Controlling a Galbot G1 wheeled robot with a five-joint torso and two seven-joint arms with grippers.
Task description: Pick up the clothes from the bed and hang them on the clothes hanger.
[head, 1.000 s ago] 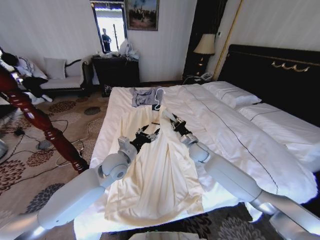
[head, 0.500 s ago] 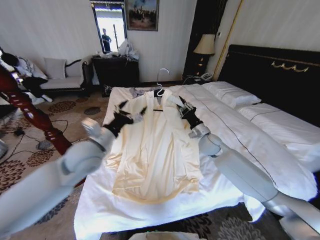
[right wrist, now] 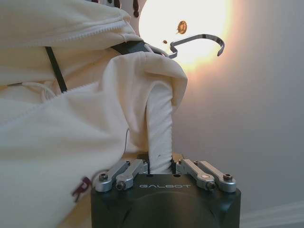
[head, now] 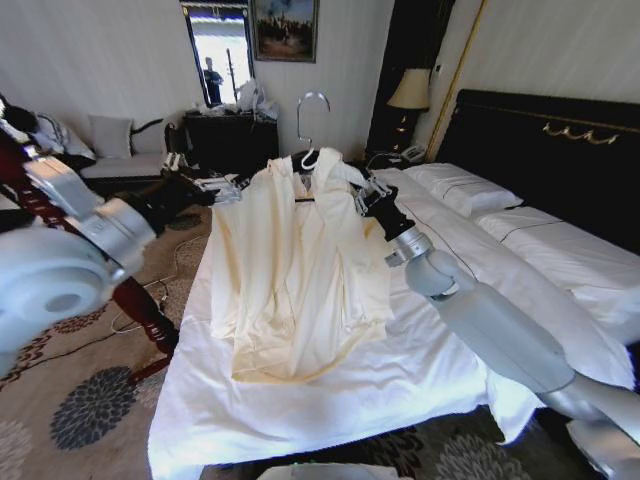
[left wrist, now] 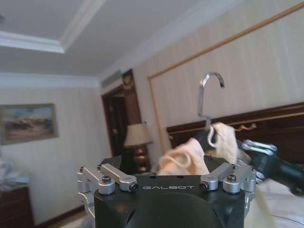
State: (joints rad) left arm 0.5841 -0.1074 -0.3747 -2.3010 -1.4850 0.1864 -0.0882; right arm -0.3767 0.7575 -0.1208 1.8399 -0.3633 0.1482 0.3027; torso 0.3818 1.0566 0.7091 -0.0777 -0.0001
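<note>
Clothes [head: 300, 260] soft matt cloth (thin); clothes hanger [head: 310, 110] hook shiny metal.

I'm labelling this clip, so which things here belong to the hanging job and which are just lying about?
Job:
- large cream long-sleeved garment, lifted off the bed
- thin black hanger with metal hook inside it
- wide white-sheeted bed
- right tool, shut on the garment's shoulder
- left tool beside the other shoulder

Lying about:
- reddish-brown turned wooden post
- cream-shaded bedside lamp
- white sofa
</note>
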